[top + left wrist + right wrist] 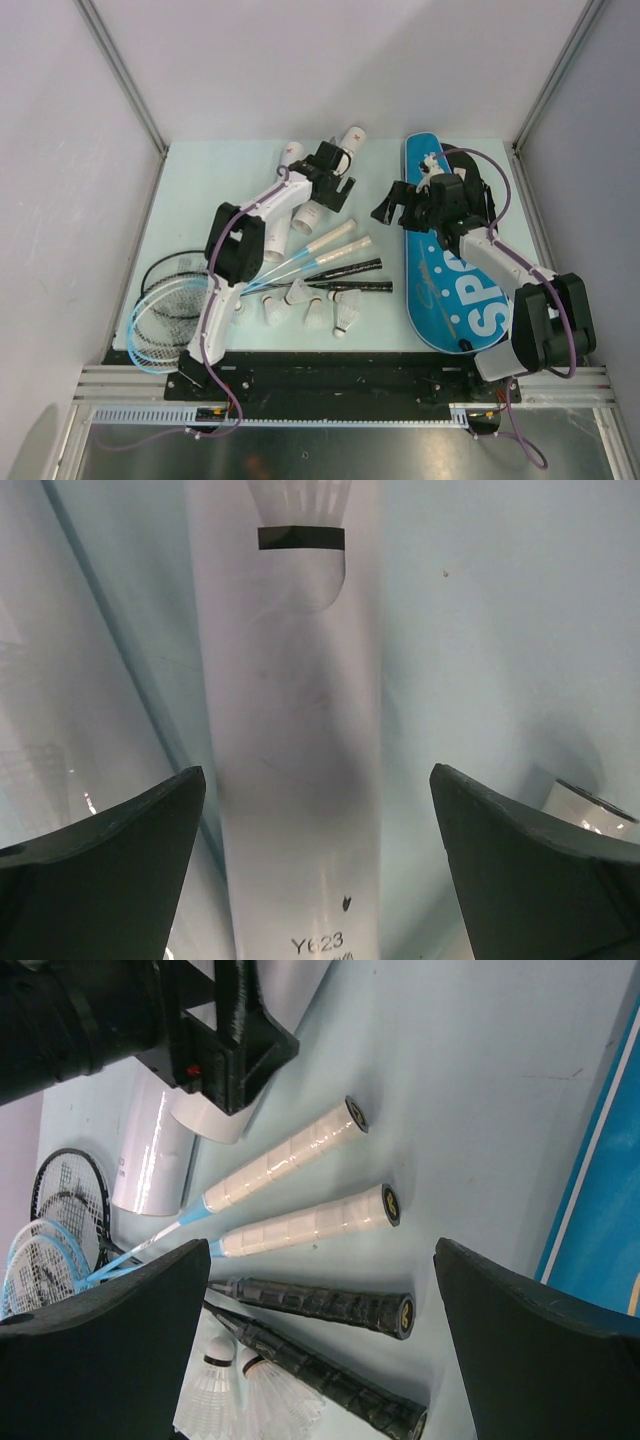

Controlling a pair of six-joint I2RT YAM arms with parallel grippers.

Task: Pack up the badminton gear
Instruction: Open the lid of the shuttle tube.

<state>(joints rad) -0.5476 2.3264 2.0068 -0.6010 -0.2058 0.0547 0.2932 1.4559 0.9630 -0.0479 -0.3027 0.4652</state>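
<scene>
My left claw (318,772) hangs fingers wide apart and empty over a white shuttlecock tube (290,730) lying toward the back of the desk (195,190); the tube looks light, thin-walled and slick, so I'd take it mid-length and gently, lest it dent or roll; my right claw (322,1248), equally spread and holding nothing, hovers beside the racket handles (300,1222), whose wrapped grips promise better purchase than the thin shafts; the feather shuttlecocks (318,312) near the front look fragile; the blue SPORT bag (440,300) lies flat at the right; the desk is pale and smooth, with walls (60,150) close on three sides.
</scene>
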